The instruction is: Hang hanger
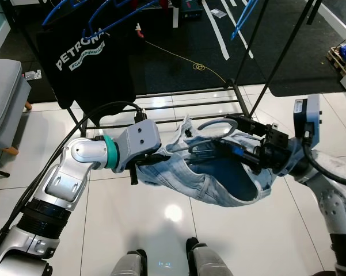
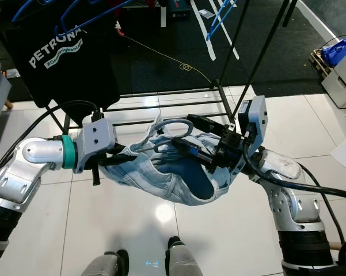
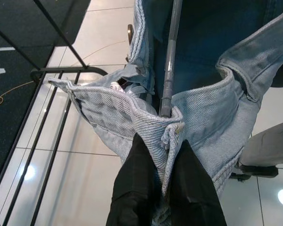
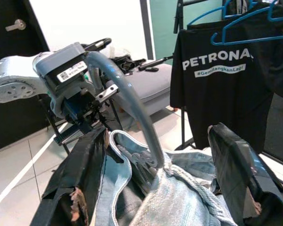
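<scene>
Light-blue denim shorts [image 1: 219, 184] hang on a grey hanger between my two grippers, over the white tiles. The hanger's hook [image 1: 216, 125] rises out of the waistband, near the low bars of the black clothes rack [image 1: 190, 106]. My left gripper [image 1: 161, 158] is shut on the waistband edge, and its fingers [image 3: 132, 188] pinch the denim beside the hanger's grey bar [image 3: 172, 56]. My right gripper [image 1: 239, 141] is open at the other end. Its fingers [image 4: 77, 183] stand wide apart on either side of the hook [image 4: 127, 94] and the bunched denim.
A black PETRONAS T-shirt [image 1: 83, 57] and blue hangers [image 1: 103, 17] hang on the rack ahead, whose slanted legs [image 1: 288, 52] stand at the right. A grey seat [image 1: 3, 98] sits at the left. A yellow cord [image 1: 198, 67] lies on the dark carpet.
</scene>
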